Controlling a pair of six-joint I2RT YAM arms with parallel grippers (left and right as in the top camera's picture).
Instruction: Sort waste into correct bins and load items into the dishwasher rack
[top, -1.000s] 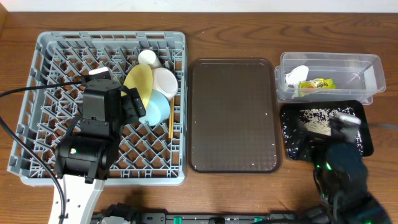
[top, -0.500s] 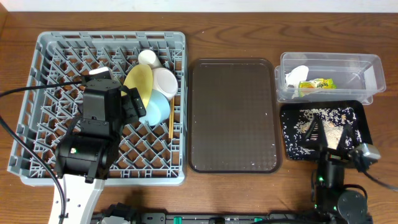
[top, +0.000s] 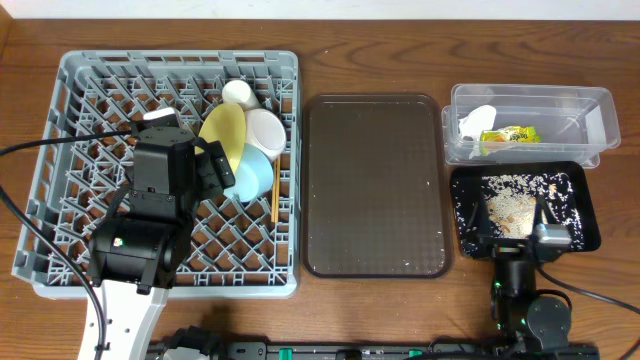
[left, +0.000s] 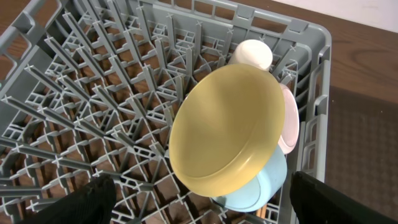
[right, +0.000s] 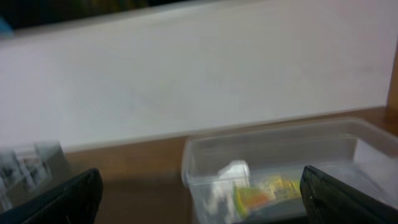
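The grey dishwasher rack (top: 80, 150) holds the yellow plate (top: 222, 135), small white bowl (top: 266, 130), light blue bowl (top: 252, 178), cream cup (top: 237, 92) and chopsticks (top: 273, 195). My left gripper (top: 218, 168) hangs open and empty just above the plate (left: 227, 127) and the blue bowl (left: 264, 183). The clear tub (top: 585, 110) holds the white tissue (top: 477, 120) and the green-and-yellow wrapper (top: 510, 134). The black tray (top: 580, 215) holds beige crumbs (top: 508, 210). My right gripper (top: 548, 225) is open and empty at the tray's near edge, facing the tub (right: 298, 149).
The brown serving tray (top: 375, 185) lies between the rack and the bins, with a few specks on it. A pale wall rises behind the table in the blurred right wrist view. The left arm covers the rack's front-left part.
My right arm has turned, staying at the black tray's near edge. The left arm and the dishes have not moved.
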